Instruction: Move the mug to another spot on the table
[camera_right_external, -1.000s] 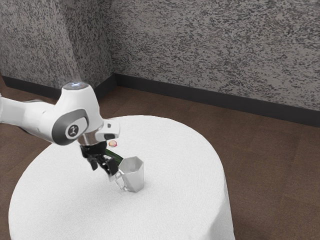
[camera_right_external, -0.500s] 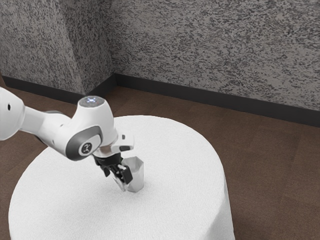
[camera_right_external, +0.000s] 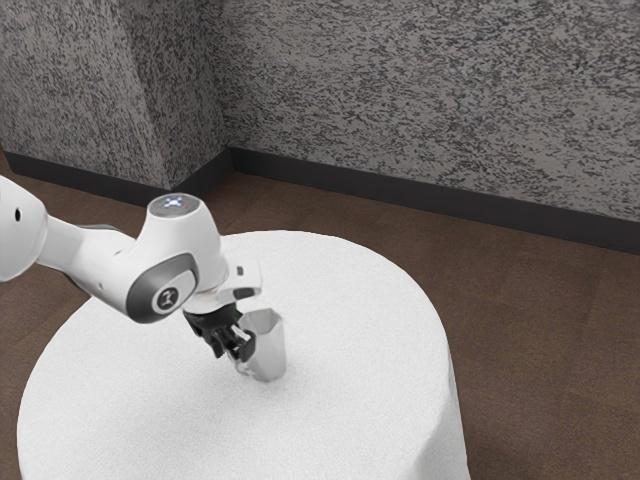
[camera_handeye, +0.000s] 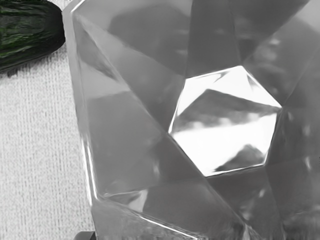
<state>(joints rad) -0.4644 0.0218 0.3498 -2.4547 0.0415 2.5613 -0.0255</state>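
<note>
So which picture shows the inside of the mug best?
The wrist view: it looks down into the mug, showing its angled walls and bright bottom. The exterior view shows its outside, on the table.

Faceted, glossy grey mug (camera_right_external: 266, 348), 6-sided base, upright, mouth up; near table (camera_right_external: 380, 300) centre, slightly toward 1 o'clock.

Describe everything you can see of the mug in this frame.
The mug is a silvery-grey, faceted, glossy cup with a hexagonal floor, mouth open upward, standing upright on the white table. The gripper is at its handle on the exterior view's left. A dark green object lies beside it.
</note>
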